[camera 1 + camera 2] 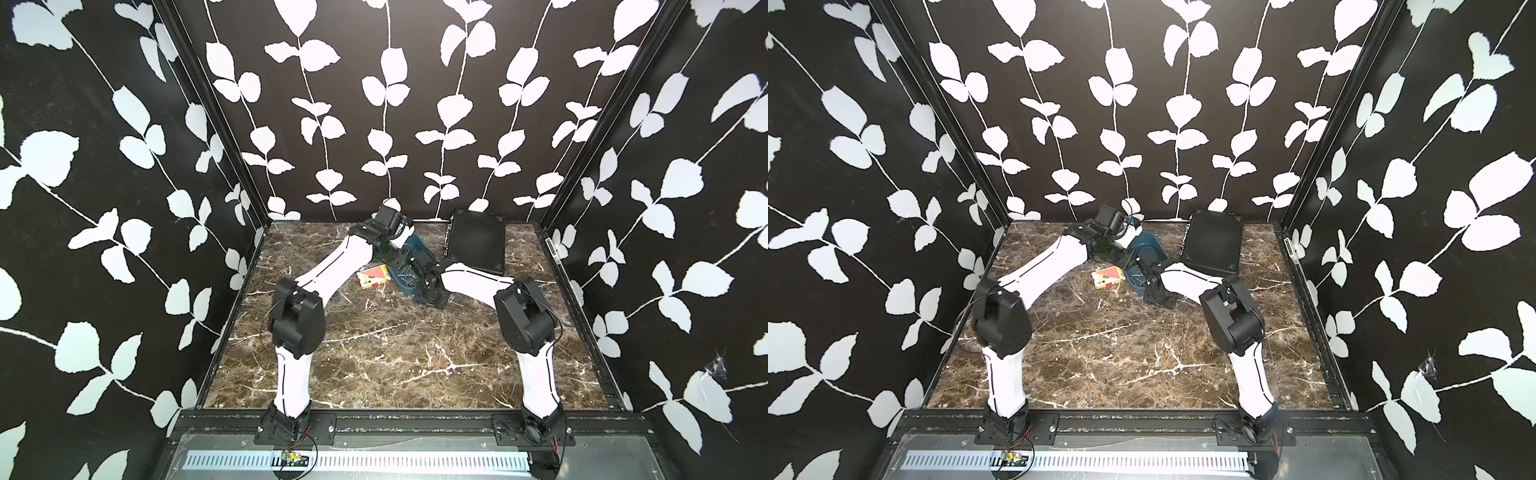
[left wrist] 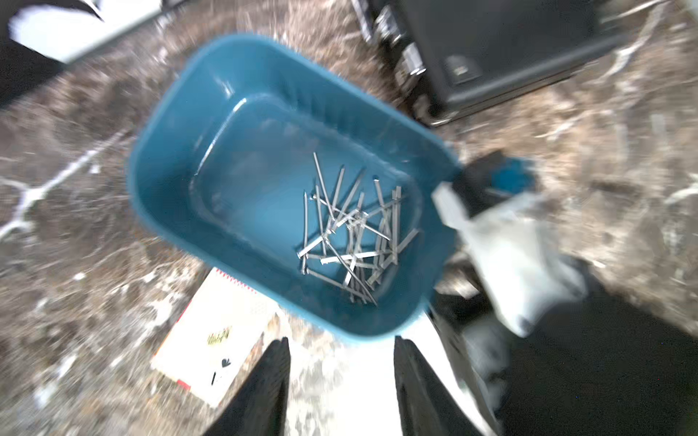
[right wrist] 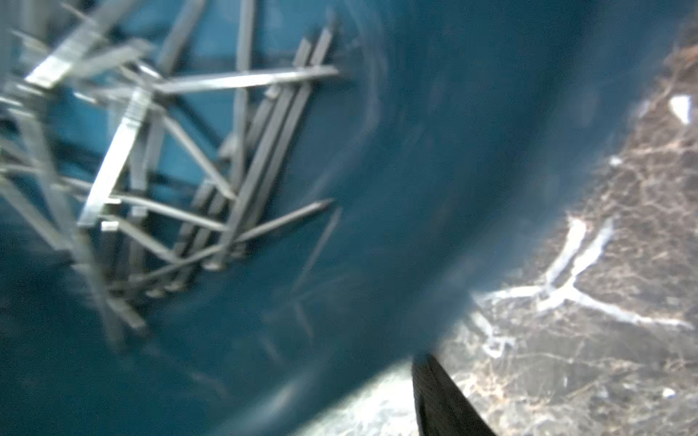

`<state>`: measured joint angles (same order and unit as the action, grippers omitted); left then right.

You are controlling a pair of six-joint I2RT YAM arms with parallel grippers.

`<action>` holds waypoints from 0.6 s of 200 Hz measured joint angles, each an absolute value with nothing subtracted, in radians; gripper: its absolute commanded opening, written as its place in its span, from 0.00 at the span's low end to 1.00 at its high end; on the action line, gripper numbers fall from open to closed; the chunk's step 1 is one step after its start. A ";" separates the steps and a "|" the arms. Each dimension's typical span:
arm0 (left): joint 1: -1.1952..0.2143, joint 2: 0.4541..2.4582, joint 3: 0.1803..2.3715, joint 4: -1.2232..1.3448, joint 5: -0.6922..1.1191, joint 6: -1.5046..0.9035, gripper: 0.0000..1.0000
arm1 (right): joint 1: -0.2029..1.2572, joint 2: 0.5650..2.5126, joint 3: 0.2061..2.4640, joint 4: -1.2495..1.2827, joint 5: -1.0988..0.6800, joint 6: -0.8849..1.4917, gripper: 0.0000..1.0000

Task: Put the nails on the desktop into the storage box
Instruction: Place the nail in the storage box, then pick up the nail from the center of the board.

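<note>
Lying tangled in the storage box (image 2: 181,196), the nails (image 2: 351,234) look stiff, light, slippery, best pinched mid-shaft; left tool (image 2: 342,343) gapes empty, right tool (image 2: 468,185) seemingly straddles the box's rim.

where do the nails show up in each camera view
top view: nails, tiny, at the storage box's near end
top view: same spot
left wrist: piled at one end of the box floor
right wrist: close, blurred, against the box's inner wall
shared landmark: the blue storage box
</note>
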<state>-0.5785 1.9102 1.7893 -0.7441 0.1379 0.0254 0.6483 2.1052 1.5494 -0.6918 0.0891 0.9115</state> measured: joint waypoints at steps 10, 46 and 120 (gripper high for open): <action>-0.580 1.858 1.752 -0.743 0.138 0.023 0.47 | 0.648 2.113 1.559 -0.696 0.097 0.902 0.52; -0.580 1.707 1.612 -0.743 0.123 0.015 0.48 | 0.647 2.111 1.542 -0.682 0.115 0.876 0.36; -0.579 1.500 1.379 -0.759 0.069 -0.035 0.48 | 0.604 2.009 1.372 -0.563 0.091 0.824 0.20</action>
<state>-0.5789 1.4998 1.3788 -0.7586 0.0692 -0.0349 0.6044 2.0090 1.3716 -0.5632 0.0910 0.8238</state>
